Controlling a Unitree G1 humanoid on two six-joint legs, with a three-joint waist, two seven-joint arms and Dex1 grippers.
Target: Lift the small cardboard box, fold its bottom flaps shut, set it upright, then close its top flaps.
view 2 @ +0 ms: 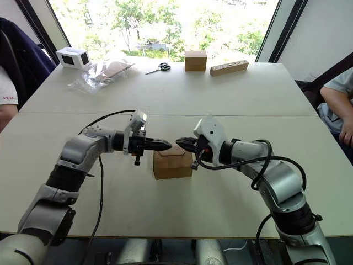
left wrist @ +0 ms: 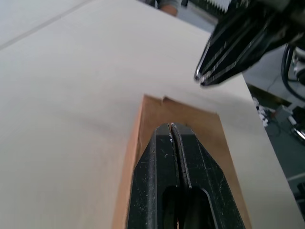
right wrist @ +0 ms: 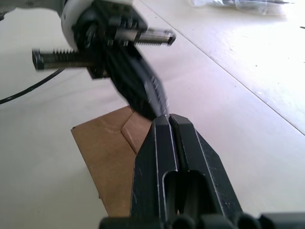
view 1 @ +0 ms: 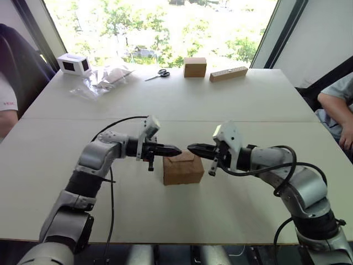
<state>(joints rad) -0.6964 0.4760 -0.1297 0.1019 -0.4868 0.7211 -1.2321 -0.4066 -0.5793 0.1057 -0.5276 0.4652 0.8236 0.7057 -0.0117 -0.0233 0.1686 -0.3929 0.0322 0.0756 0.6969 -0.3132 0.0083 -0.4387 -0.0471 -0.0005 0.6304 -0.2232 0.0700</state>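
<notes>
Both pincers, left (view 1: 175, 149) and right (view 1: 192, 147), hover clenched empty over the box (view 1: 183, 169), whose top flaps (right wrist: 125, 130) look folded down, likely pressing them shut.

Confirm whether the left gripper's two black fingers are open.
No: in the left wrist view the left gripper has its fingers pressed together above the small brown cardboard box.

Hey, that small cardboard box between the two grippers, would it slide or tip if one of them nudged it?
The small cardboard box looks squat and sits flat on the table, so it would probably slide rather than tip. Being plain corrugated card, it is likely light, and its walls may dent under a firm push.
</notes>
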